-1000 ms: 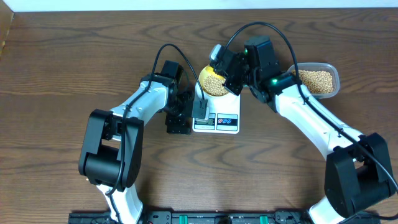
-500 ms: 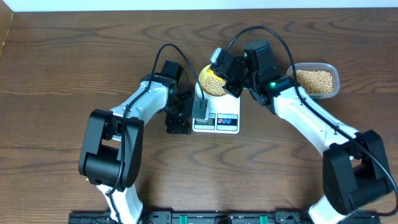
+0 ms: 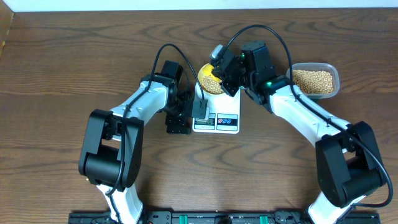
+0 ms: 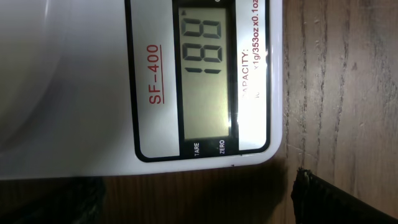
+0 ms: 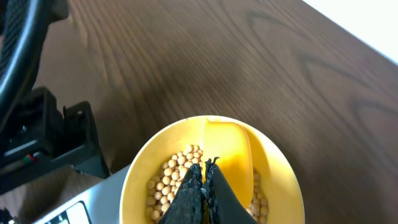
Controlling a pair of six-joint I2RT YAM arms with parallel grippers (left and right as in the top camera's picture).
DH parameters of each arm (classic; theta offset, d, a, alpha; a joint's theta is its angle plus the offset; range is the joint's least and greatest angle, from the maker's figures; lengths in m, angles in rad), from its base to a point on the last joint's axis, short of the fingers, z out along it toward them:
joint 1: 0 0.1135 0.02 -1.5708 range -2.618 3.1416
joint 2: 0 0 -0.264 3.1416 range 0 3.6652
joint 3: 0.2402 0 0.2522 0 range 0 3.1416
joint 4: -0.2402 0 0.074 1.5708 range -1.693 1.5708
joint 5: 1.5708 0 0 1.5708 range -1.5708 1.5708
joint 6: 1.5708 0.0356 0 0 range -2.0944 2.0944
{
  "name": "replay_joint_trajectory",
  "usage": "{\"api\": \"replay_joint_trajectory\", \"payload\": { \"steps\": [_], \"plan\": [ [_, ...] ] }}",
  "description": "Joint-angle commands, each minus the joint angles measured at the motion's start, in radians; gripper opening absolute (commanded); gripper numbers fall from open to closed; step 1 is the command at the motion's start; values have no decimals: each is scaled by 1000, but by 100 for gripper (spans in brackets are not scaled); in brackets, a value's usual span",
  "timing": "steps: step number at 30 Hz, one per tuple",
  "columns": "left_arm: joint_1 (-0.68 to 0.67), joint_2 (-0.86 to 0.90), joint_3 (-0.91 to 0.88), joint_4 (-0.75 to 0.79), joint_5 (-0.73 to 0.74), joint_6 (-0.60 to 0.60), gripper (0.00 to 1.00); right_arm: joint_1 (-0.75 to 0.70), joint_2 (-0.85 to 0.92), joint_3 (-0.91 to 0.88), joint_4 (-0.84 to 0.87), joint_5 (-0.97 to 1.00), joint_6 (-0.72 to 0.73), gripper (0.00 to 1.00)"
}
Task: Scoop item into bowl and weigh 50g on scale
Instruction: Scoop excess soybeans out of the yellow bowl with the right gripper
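Yellow scoop (image 5: pixel 229 152) pinched in right end effector (image 5: pixel 206 167), inside bowl (image 5: pixel 272 163)

Your right gripper (image 5: pixel 204 169) has moved slightly lower at the bowl's edge, still leaving in view most of the beans (image 5: pixel 168 177) you saw a second ago.

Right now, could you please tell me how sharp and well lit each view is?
Overhead: even light, sharp. Left wrist: the scale display reads clearly, with glare along its right edge; the platform blurs to grey. Right wrist: bowl, beans and scoop are sharp; the right gripper, shut on the scoop, is a dark blur.
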Motion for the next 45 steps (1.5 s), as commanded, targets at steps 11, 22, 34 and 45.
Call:
{"api": "replay_joint_trajectory", "payload": {
  "steps": [11,22,34,45],
  "plan": [
    [-9,11,-11,-4,20,14,98,-97,-94,16,-10,-208,256,1],
    [-9,12,-11,-4,20,14,98,-129,-94,16,-11,-252,259,1],
    [-9,11,-11,-4,20,14,98,-63,-38,16,-83,-192,10,1],
    [-9,12,-11,-4,20,14,98,-28,-4,16,-64,-45,-86,1]
  ]
}}
